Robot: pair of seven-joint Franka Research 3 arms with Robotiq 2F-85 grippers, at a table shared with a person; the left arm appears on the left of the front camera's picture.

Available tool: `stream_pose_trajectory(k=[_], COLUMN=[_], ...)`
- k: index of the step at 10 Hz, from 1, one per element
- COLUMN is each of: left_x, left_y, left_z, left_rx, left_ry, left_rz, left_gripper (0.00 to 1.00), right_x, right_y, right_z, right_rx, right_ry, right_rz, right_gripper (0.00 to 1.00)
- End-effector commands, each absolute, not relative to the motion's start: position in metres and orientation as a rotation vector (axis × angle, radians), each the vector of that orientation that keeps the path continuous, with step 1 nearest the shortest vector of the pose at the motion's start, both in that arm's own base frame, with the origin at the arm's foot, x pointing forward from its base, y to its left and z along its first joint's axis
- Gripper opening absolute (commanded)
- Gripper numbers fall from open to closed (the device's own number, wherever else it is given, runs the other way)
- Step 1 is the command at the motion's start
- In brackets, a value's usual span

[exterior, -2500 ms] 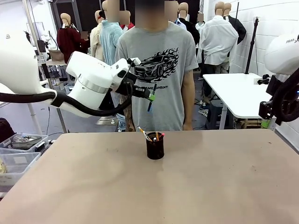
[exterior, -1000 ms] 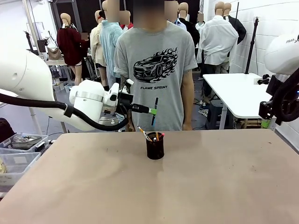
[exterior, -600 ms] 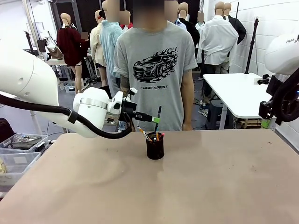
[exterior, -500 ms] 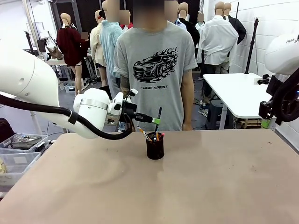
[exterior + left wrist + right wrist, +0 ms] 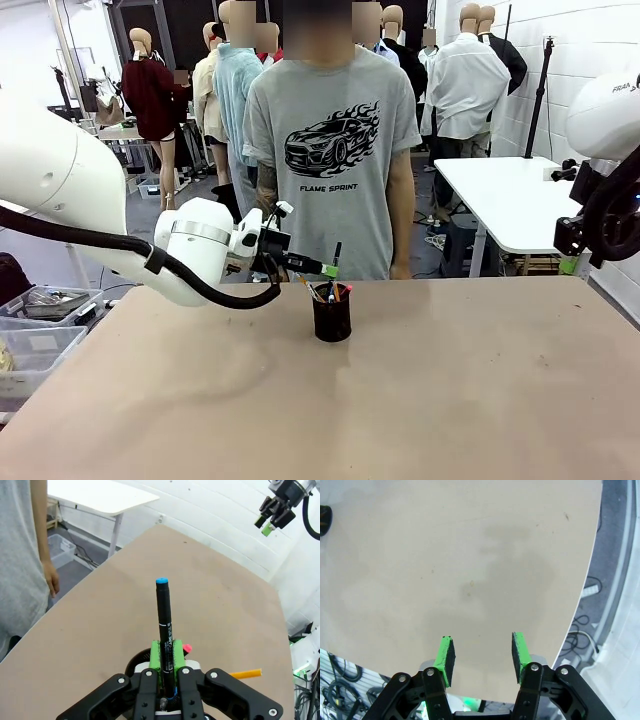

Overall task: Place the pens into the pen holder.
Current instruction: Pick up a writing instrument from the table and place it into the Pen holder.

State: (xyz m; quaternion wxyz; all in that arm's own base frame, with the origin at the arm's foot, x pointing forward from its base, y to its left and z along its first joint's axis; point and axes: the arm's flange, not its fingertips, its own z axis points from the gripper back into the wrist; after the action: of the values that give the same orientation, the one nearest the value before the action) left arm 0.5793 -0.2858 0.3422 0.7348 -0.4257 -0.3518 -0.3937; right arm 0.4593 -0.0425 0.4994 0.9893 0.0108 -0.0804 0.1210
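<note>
The black mesh pen holder stands at the middle of the table, toward the far side. An orange pen, a silver-white one and a pink-tipped one lean inside it. My left gripper is just above the holder's rim, shut on a dark pen with blue ends that is held nearly upright. In the left wrist view the pen stands between the green pads, with the holder's rim, the pink tip and the orange pen below. My right gripper hangs open over bare table.
A person in a grey printed T-shirt stands at the far edge right behind the holder. A white side table stands at the back right. Plastic bins sit off the table's left side. My right arm hangs at the right edge.
My left gripper has come down and to the right with the dark pen, bringing its lower end to the holder's mouth. The right arm has not moved.
</note>
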Motion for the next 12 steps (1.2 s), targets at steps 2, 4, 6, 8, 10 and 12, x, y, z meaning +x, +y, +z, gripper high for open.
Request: stream_pose_trajectory(k=[2,4,6,8,10,12], left_x=[0.572,0.576,0.579,0.578,0.576,0.576], left_y=[-0.288,-0.289,-0.290,-0.285,-0.283,-0.259], left_z=[0.342,0.350,0.357,0.362,0.397,0.455], left_rx=[-0.930,-0.938,-0.931,-0.919,-0.906,-0.905], left_ry=[-0.792,-0.815,-0.837,-0.854,-0.879,-0.845], left_rz=[-0.895,-0.898,-0.908,-0.876,-0.866,-0.844], left_gripper=[0.11,0.50,0.87,0.94,0.94,0.94], right_x=[0.459,0.459,0.459,0.459,0.459,0.459], right_y=[-0.043,-0.043,-0.043,-0.043,-0.043,-0.043], right_z=[0.497,0.497,0.497,0.497,0.497,0.497], right_rx=[0.007,0.007,0.007,0.007,0.007,0.007], right_ry=[-0.170,-0.170,-0.170,-0.170,-0.170,-0.170], right_rz=[0.246,0.246,0.246,0.246,0.246,0.246], right_gripper=[0.59,0.59,0.59,0.59,0.59,0.59])
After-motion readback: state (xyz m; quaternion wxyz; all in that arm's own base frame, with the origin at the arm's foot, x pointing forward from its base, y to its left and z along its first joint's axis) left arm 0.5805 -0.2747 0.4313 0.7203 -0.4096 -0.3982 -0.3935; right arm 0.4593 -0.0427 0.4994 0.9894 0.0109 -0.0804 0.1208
